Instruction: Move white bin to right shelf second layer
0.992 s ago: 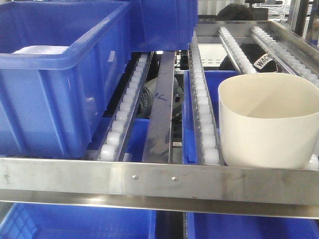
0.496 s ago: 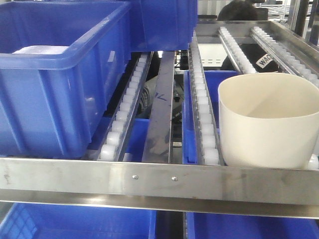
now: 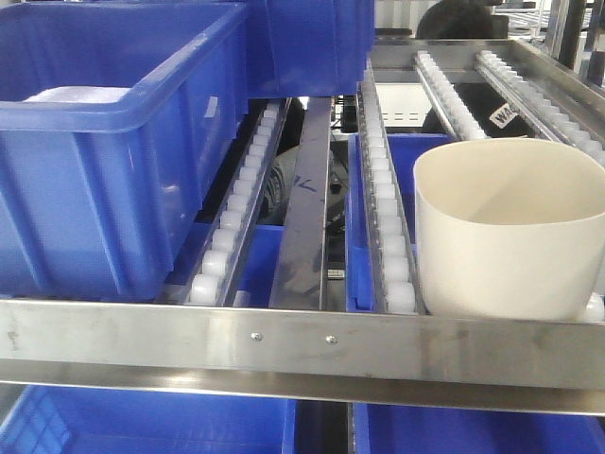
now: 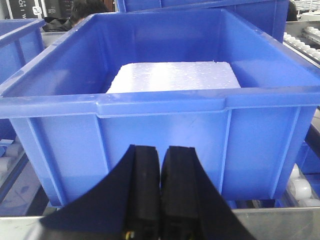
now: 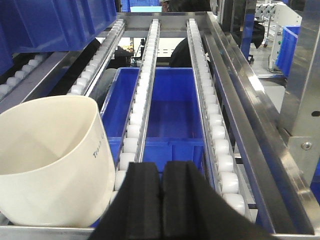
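The white bin (image 3: 510,227) (image 5: 52,160) stands upright on the roller tracks (image 3: 386,213) of the right shelf second layer, just behind the flat steel front rail (image 3: 302,345). Its mouth faces up and it looks empty. My right gripper (image 5: 161,167) is shut with nothing in it, just right of the bin and apart from it. Facing the front wall of a blue crate (image 4: 160,100), my left gripper (image 4: 161,150) is also shut and empty. Neither gripper shows in the front view.
A large blue crate (image 3: 104,142) holding a white foam block (image 4: 172,75) sits on the left rollers. Another blue crate (image 5: 162,115) lies on the level below. Steel side rails (image 5: 240,105) run along the right. A person (image 3: 458,24) stands behind the rack.
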`<state>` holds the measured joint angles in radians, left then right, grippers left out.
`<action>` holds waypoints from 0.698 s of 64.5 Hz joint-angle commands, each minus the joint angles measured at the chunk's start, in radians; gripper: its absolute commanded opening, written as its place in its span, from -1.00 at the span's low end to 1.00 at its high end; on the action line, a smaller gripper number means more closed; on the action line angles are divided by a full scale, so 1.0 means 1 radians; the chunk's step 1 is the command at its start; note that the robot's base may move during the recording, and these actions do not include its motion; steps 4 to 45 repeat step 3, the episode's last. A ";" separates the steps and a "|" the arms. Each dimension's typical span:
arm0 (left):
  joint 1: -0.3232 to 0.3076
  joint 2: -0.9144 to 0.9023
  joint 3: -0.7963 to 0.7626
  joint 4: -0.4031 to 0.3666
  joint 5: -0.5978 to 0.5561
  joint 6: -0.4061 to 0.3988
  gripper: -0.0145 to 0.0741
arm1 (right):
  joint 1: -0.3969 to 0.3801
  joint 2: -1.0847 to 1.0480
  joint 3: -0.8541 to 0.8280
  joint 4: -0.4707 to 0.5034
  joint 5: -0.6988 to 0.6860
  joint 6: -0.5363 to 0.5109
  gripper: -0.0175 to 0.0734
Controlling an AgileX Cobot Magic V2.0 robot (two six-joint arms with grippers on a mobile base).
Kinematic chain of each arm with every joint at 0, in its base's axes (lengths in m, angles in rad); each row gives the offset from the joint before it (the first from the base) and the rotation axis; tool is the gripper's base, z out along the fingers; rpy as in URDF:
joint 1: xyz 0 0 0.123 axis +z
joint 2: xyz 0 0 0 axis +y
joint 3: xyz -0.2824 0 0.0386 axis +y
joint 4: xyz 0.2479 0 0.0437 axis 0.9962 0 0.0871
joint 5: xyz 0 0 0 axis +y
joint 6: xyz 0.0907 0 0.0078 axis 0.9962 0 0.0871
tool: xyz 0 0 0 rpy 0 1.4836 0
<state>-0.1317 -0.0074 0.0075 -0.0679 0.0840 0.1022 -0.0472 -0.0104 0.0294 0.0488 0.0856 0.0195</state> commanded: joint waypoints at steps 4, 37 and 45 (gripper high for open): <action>-0.005 -0.014 0.037 -0.006 -0.084 -0.003 -0.48 | 0.005 -0.020 -0.015 -0.001 -0.080 -0.010 -0.49; -0.005 -0.014 0.037 -0.006 -0.084 -0.003 -0.48 | 0.005 -0.020 -0.015 -0.001 -0.080 -0.010 -0.49; -0.005 -0.014 0.037 -0.006 -0.084 -0.003 -0.48 | 0.005 -0.020 -0.015 -0.001 -0.080 -0.010 -0.49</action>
